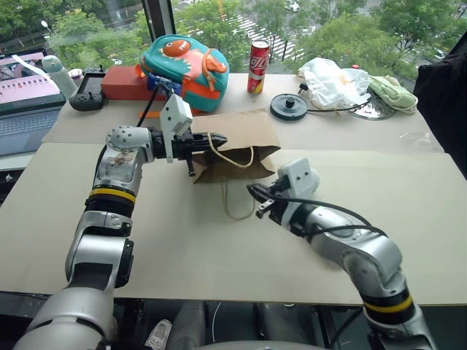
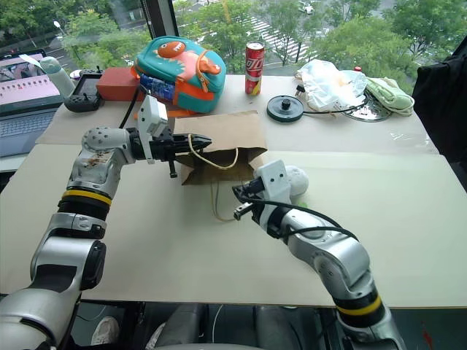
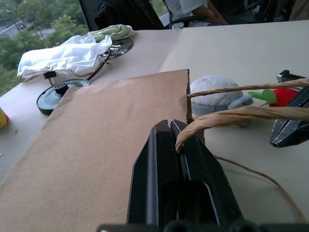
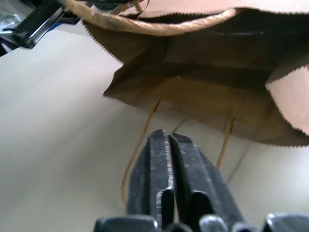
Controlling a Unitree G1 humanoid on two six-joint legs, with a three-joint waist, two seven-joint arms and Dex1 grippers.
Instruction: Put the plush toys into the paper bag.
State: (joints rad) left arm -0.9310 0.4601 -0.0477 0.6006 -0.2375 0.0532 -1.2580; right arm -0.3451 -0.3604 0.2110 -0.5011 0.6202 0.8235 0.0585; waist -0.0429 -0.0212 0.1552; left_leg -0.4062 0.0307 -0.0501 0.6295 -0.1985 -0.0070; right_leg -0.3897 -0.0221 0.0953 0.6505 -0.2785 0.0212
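The brown paper bag (image 1: 248,131) lies on its side at mid-table, its mouth toward me. My left gripper (image 1: 219,138) is shut on the bag's upper cord handle (image 3: 231,116) and holds the top side up, so the mouth (image 4: 203,82) gapes. My right gripper (image 2: 239,197) hovers just in front of the mouth, shut, with nothing seen between its fingers (image 4: 159,159). The lower handle (image 1: 237,208) lies loose on the table beside it. The pale-grey plush ball (image 2: 295,179) rests to the right of the bag, behind my right wrist. The red chili plush (image 3: 285,94) lies next to it, mostly hidden.
Along the far edge stand a teal-and-orange backpack (image 1: 186,69), a red can (image 1: 257,65), a black round disc (image 1: 289,106), a white plastic bag (image 1: 332,80) and a pale green cloth (image 1: 394,91). A laptop (image 1: 25,109) and a controller (image 1: 87,95) sit at far left.
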